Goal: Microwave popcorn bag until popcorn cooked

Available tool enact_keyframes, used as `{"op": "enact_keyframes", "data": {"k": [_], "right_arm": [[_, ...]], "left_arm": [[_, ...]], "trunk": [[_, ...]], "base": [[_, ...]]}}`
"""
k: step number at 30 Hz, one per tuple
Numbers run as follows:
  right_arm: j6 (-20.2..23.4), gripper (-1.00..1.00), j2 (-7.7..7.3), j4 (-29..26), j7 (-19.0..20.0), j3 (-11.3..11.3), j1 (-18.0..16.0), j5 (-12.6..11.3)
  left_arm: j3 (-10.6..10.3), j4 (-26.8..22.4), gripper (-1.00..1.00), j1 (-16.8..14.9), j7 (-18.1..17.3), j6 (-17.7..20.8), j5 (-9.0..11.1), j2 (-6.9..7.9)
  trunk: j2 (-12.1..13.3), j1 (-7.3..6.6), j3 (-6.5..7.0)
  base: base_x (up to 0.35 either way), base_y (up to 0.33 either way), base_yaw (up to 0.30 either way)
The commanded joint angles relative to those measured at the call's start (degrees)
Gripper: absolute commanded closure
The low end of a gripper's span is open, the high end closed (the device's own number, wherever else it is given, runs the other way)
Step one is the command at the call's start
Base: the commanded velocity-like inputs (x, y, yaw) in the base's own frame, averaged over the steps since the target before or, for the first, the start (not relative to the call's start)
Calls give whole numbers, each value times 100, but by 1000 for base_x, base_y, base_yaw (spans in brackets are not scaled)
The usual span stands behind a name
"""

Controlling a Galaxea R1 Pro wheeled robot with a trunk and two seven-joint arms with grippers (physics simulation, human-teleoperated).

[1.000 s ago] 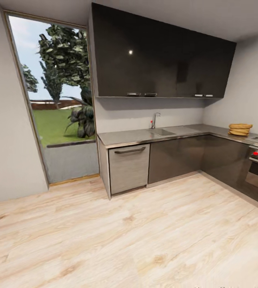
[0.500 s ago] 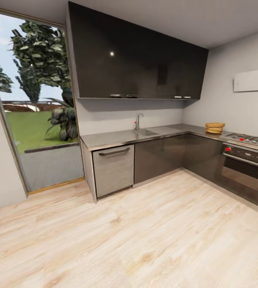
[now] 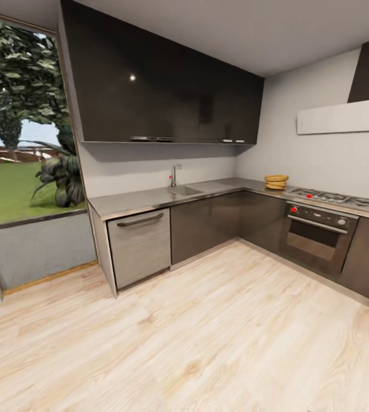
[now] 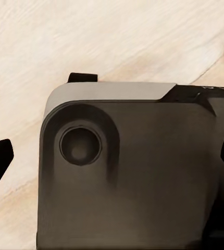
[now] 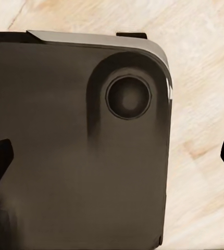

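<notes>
Both end effectors (image 4: 112, 161) (image 5: 112, 156) spread, floorward

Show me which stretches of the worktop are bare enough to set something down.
Bare steel runs from the countertop's left end, above the grey dishwasher front, up to the sink. More bare surface wraps the corner between the sink and the popcorn bag. Right of the bag it is crowded: the gas hob takes the surface above the oven.
</notes>
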Motion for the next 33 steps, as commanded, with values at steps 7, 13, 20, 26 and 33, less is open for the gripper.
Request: {"op": "enact_keyframes", "data": {"k": [7, 13, 20, 26, 33], "right_arm": [[-20, -100, 5, 1, -3, 3, -1, 10], [-20, -100, 6, 1, -3, 8, -1, 1], [-20, -100, 8, 1, -3, 7, -1, 11], [-20, -100, 7, 1, -3, 4, -1, -7], [-20, -100, 5, 1, -3, 6, -1, -11]], "left_arm": [[2, 26, -100, -1, -6, -13, 35, -3], [12, 26, -100, -1, 4, -17, 42, -3], [19, 26, -100, -1, 9, -21, 52, -3], [19, 26, -100, -1, 11, -21, 53, 0], [19, 25, -100, -1, 12, -21, 53, 5]], "trunk": [[-3, 0, 20], [-3, 0, 40], [-3, 0, 65], [-3, 0, 85], [-3, 0, 109]], "base": [[0, 0, -270], [0, 0, -270], [0, 0, -269], [0, 0, -270], [0, 0, -270]]}}
